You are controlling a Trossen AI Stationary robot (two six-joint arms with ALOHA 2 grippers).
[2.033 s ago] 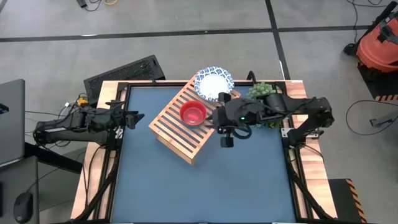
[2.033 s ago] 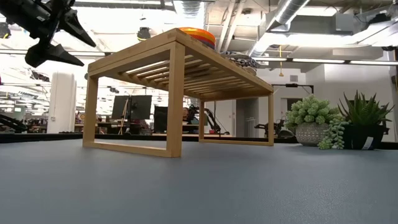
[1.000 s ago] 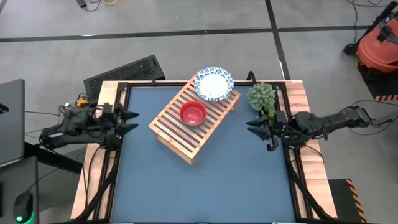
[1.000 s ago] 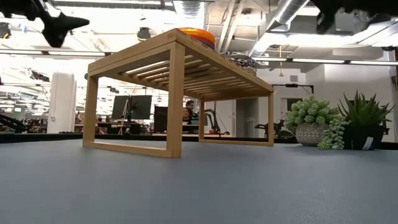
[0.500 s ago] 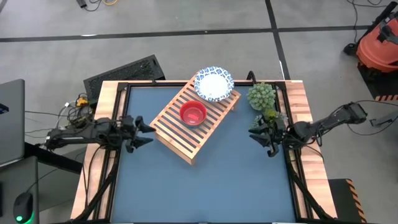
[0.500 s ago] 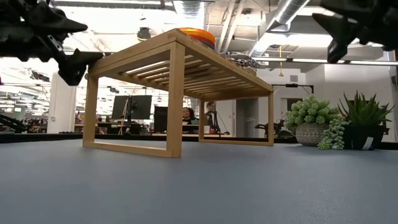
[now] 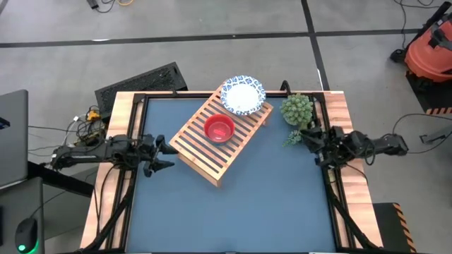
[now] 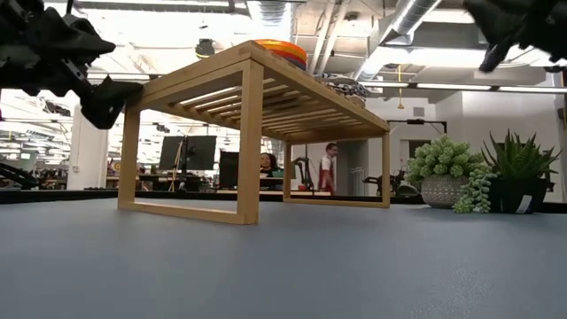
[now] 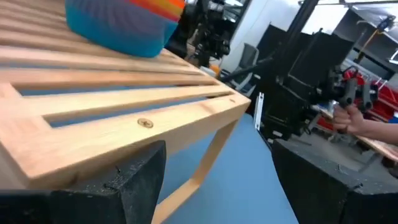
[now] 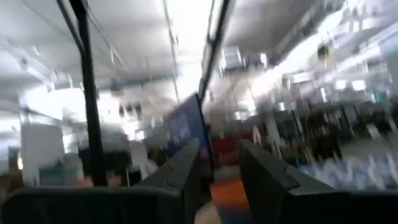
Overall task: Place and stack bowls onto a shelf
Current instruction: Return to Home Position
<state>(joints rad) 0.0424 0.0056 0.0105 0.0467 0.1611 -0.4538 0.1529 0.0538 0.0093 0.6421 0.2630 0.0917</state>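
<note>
Blue and matte, the desk carries the whole job. The light-wood shelf stands slantwise on its far half. At the shelf's far right end sit the white bowls with blue patterned rims, nested as one pile. We judge these to be glazed ware: stiff, fairly heavy, slick and breakable. They are best taken at the rim, one finger inside and one outside, and set down gently.

Near the shelf's middle stands the plastic stack, red-orange on top. The left wrist view shows a teal bowl at its base. These we judge light and hard to break (though a nested one may cling to the one below when lifted). The rim is again the place to hold, as the walls are smooth and sloped.

A potted plant stands at the desk's right edge, just right of the shelf. We see no bowl on the desk itself, so the stacking looks finished.

The left hand hangs released just left of the shelf's near left end, fingers well apart and holding nothing. The right hand is at the right edge beside the plant, also empty, with a narrower gap between its fingers.
</note>
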